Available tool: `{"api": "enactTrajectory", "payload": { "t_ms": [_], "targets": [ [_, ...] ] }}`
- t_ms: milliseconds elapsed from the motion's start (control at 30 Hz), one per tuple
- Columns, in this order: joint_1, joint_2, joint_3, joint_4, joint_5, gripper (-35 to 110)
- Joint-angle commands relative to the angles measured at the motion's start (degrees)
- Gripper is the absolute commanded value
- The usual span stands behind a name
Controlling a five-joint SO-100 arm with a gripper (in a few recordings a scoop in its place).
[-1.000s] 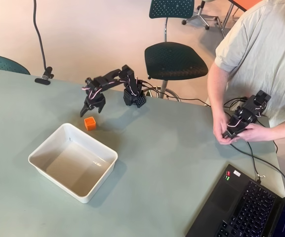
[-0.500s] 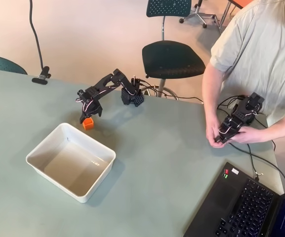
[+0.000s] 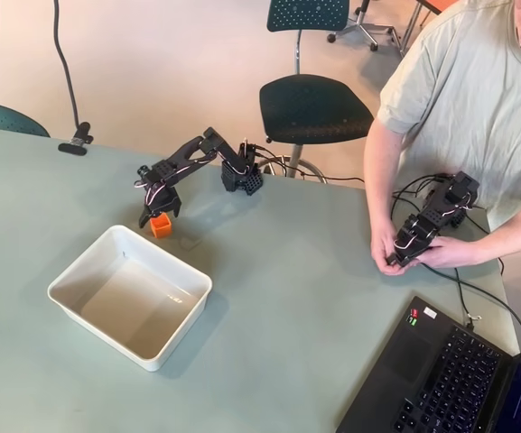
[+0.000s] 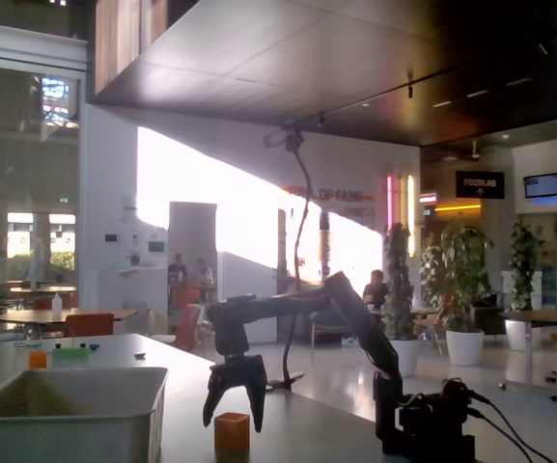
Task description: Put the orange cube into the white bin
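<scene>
Presently the black two-finger pincer (image 4: 236, 396) stands parted astride the small bright orange plastic cube (image 4: 232, 431) on the pale green bench (image 3: 314, 289) near its far edge, just beside the shallow white plastic bin (image 3: 130, 295); advise lowering squarely before closing, then lifting above the near rim, with ample free bench around.

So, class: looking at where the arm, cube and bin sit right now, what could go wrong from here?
1. The end effector hangs open just above the orange cube; if it comes down off-centre, a finger may shove the cube aside instead of gripping it.
2. The white bin sits close beside the cube, so a low carry could clip the bin's rim and knock the cube loose or shift the bin.
</scene>
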State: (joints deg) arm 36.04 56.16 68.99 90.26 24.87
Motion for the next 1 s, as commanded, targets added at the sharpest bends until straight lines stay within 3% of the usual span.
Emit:
{"api": "enactTrajectory", "payload": {
  "t_ms": [0,767,967],
  "targets": [
    [0.26,-0.62,-1.23,-0.53,-0.18,63],
    [0.44,-0.79,-0.97,-4.75,-0.62,62],
    [0.44,-0.70,-1.05,-4.83,-0.88,47]
  ]
}}
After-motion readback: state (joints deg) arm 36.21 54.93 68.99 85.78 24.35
